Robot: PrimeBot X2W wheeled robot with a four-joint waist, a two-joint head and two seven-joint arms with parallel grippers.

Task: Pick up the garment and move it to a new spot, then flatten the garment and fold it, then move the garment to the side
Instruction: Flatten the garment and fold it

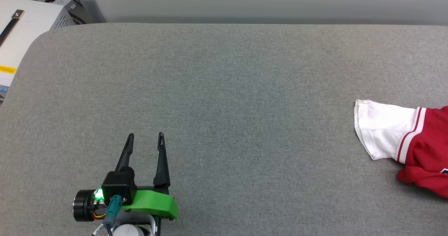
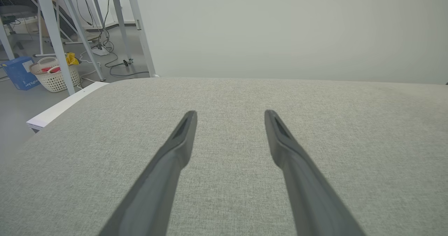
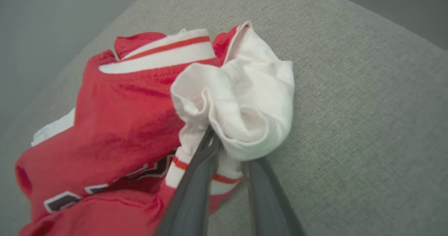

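Broad padded surface [image 1: 224,89]: grey woven cloth, fine-grained and matte, flat, with a rounded far-left corner.

At that surface's right edge in the head view, the garment [image 1: 409,138]: soft jersey knit, red body bunched into rolls, one white short sleeve spread flat toward the surface's middle. Red-and-white striped trim along the sleeve seam, the rest cut off by the frame. In the right wrist view, garment [image 3: 133,117] heaped on the surface, close to one edge. Red cloth faintly shiny and creased, a ribbed white band with an orange-red stripe at the top of the heap, scraps of black white-outlined lettering low down. White sleeve puckered into a loose rosette.

Then the right gripper [image 3: 227,150]: two long, dark, smooth fingers [image 3: 189,201], tapering, partly open and widening at the puckered white sleeve. Tips buried in the folds, striped cuff trim just beneath.

Over the surface's front-left part, well apart from the garment, the left gripper [image 1: 145,136]: slim black blades with slotted tips, a green plastic bracket and a lit green lamp at the base. Spread wide, nothing between the blades, nothing gripped, bare grey weave beyond. No contact with the surface.

Beyond the surface's far-left corner, a white metal cabinet [image 1: 24,36] with vent slots. Off the surface's left side in the left wrist view, a white perforated basket [image 2: 56,76], a blue box [image 2: 17,73], pale frame legs and loose cables on a grey floor.
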